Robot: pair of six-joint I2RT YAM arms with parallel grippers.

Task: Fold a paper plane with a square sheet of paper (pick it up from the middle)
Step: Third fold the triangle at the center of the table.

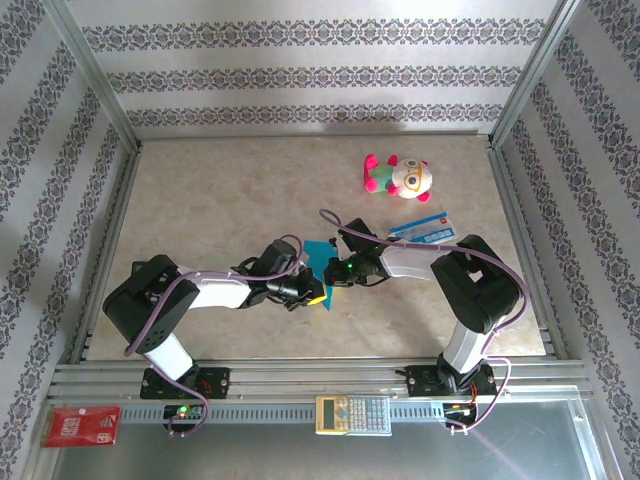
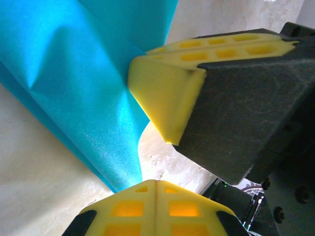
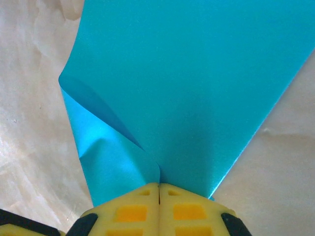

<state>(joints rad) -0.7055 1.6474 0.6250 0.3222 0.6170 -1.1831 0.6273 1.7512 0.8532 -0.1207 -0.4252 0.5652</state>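
**Thin teal sheet pinched between two closed sets of fingers: handle it gently**

You are working with the square sheet of paper (image 1: 322, 262), held mid-table (image 1: 200, 200) between the two arms. Treat it as very light, limp and easy to spoil. It already shows a soft dent and a curled-over flap, so any tug or twist will likely add creases you do not want, or tear it at the pinch. Its surface looks smooth and a little glossy, so I'd expect it to slip from a light grip. Take hold on an edge or along a fold line, with only the tips, and move both arms together so the paper never goes taut.

Your right fingers (image 3: 147, 196) are fully closed, and the sheet runs straight into their tips and fans out away from them. That looks like a true pinch on an edge or corner. Your left fingers (image 2: 147, 194) are closed too. The sheet's lower edge comes down to their tips on one side and touches them, but I cannot tell whether it is caught in the seam. In the left wrist view the right fingers sit just beside the sheet's other edge.
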